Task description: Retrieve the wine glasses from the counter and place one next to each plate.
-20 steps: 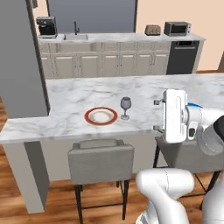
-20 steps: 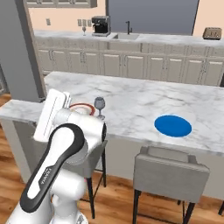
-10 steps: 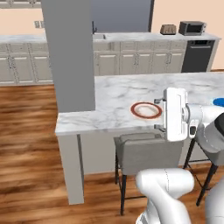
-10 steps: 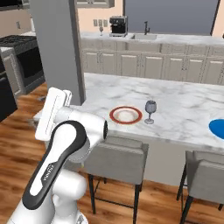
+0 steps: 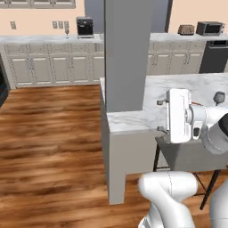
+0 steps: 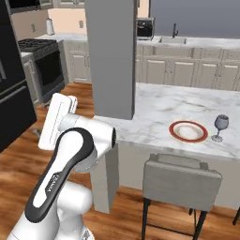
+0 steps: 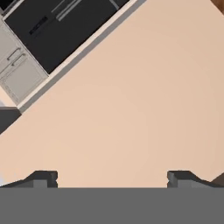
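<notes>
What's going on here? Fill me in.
The robot holds nothing: its end effector is open and empty, facing a peach wall. One wine glass already stands beside the red-rimmed plate on the marble island. A second wine glass stands on the far counter by the coffee machine, so that one has not been fetched yet.

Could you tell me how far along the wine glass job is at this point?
Done: one wine glass stands beside the red-rimmed plate on the island. In hand: nothing; the gripper is open and empty, facing a peach wall. Left: a second glass stands on the far counter near the coffee machine; it needs fetching and placing by the other plate.
</notes>
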Controlling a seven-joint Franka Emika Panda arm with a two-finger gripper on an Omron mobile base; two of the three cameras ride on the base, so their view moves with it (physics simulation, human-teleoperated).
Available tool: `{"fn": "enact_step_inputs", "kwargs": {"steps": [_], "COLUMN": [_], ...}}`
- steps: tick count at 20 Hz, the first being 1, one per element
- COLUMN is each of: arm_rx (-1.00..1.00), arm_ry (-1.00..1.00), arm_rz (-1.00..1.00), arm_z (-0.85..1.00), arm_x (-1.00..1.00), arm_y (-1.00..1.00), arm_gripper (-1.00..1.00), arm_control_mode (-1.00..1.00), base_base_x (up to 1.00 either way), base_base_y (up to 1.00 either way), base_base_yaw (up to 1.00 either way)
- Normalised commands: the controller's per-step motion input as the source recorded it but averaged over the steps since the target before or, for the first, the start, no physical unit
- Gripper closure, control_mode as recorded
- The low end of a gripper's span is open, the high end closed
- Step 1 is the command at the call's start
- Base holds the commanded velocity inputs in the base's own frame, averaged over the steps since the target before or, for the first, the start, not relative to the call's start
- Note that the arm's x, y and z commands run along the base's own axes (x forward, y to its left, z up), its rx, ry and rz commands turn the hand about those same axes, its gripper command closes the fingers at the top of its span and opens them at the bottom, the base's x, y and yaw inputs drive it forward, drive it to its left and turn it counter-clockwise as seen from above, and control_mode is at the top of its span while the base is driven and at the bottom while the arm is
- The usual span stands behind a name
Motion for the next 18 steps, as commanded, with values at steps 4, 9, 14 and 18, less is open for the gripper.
{"fn": "enact_step_inputs", "kwargs": {"steps": [4, 9, 14, 18], "arm_rx": [0.00, 0.00, 0.00, 0.00], "arm_ry": [0.00, 0.00, 0.00, 0.00], "arm_rz": [0.00, 0.00, 0.00, 0.00], "arm_z": [0.00, 0.00, 0.00, 0.00], "arm_x": [0.00, 0.00, 0.00, 0.00], "arm_y": [0.00, 0.00, 0.00, 0.00], "arm_gripper": [-1.00, -1.00, -1.00, -1.00], "arm_control_mode": [1.00, 1.00, 1.00, 1.00], "base_base_x": [0.28, 0.17, 0.73, 1.00], "base_base_y": [1.00, 1.00, 1.00, 1.00], "base_base_yaw": [-0.03, -0.01, -0.09, -0.17]}}
